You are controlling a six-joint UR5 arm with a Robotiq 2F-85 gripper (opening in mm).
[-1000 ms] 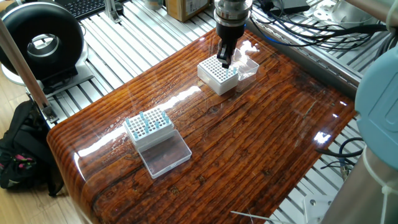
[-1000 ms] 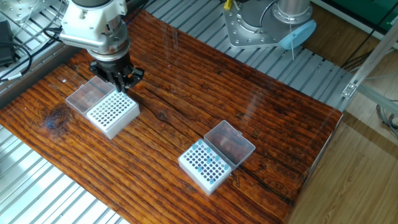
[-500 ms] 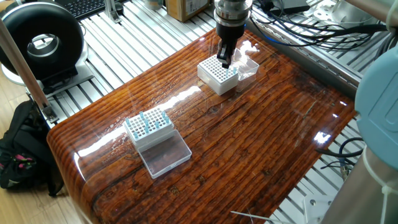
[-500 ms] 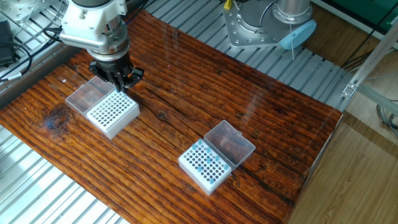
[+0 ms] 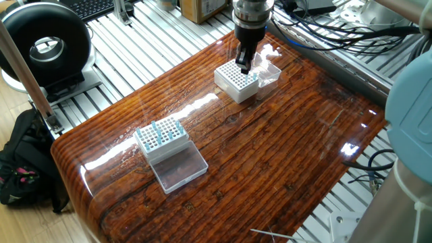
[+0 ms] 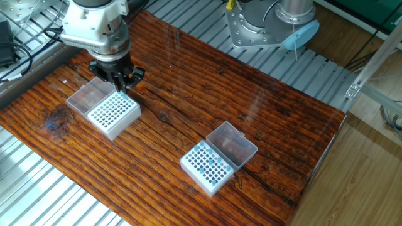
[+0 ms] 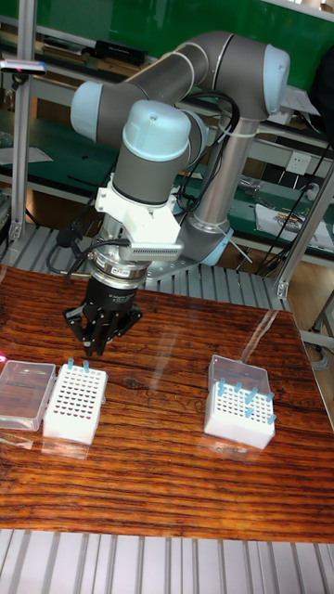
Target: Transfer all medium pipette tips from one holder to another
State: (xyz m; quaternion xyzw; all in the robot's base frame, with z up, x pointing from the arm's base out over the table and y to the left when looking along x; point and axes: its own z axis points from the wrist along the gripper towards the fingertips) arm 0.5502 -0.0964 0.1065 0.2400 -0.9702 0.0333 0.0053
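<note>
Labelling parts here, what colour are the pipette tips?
Pale translucent blue pipette tips, clearest in the tall fixed view.

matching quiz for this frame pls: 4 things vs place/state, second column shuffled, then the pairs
Things
1. gripper
2. white holder on the gripper's side
3. holder with many blue tips
4. black round device

Place or state
A. off the wooden table, on the metal slats
B. mostly empty grid, clear lid open beside it
C. over the corner of a white grid
D. far from the arm, lid open

Pairs: 1-C, 2-B, 3-D, 4-A
</note>
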